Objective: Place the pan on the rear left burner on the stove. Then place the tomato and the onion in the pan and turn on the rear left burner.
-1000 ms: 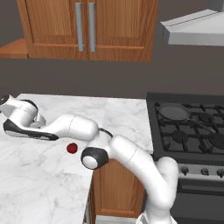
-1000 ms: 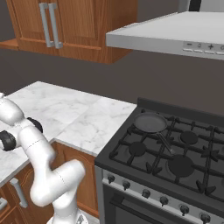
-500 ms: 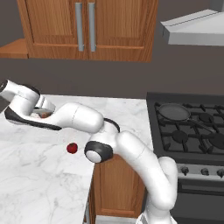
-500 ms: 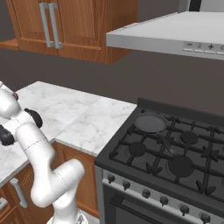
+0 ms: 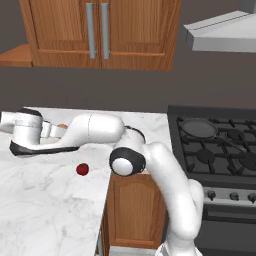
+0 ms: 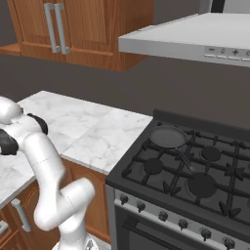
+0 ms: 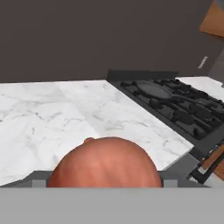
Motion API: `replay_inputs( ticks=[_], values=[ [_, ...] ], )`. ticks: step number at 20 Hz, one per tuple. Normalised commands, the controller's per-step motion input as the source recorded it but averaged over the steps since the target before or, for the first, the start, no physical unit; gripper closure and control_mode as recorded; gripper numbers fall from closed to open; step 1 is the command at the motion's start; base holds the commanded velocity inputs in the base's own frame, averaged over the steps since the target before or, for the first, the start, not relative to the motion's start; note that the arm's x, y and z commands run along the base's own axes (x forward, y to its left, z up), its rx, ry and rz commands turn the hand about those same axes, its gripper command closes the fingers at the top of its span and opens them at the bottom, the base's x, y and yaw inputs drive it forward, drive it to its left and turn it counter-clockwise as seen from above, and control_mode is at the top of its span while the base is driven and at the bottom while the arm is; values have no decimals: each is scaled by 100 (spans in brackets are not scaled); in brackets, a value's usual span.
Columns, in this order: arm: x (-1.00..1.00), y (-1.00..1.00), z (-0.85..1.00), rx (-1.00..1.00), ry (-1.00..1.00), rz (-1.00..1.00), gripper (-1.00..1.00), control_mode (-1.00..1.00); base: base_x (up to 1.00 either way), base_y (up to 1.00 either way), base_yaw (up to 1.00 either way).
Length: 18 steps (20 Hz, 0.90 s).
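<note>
While the white arm reaches left over the marble counter:
Onion: orange-brown, slightly pinkish ball, smooth, small nub on top, between the gripper's wide-set jaws; contact cannot be told.
Tomato: small glossy dark red ball on the counter.
Pan: shallow round dark grey pan on the black gas stove's rear left burner.

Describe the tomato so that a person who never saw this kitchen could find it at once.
Start at the white marble counter left of the stove. The tomato lies there alone, just below the white arm. It is small, glossy and dark red, unlike the paler orange-brown onion.
</note>
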Motion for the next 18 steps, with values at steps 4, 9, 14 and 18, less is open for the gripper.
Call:
replay_inputs(
  ticks=[4, 9, 14, 18],
  values=[
    [-88, -100, -42, 0, -41, 2, 100, -100, 0, 0, 0],
    [-51, -100, 16, 12, -55, 0, 100, -100, 0, 0, 0],
    [-7, -100, 49, 35, -50, 0, 100, -100, 0, 0, 0],
    [0, -100, 29, 51, -28, 4, 100, -100, 0, 0, 0]
  ],
)
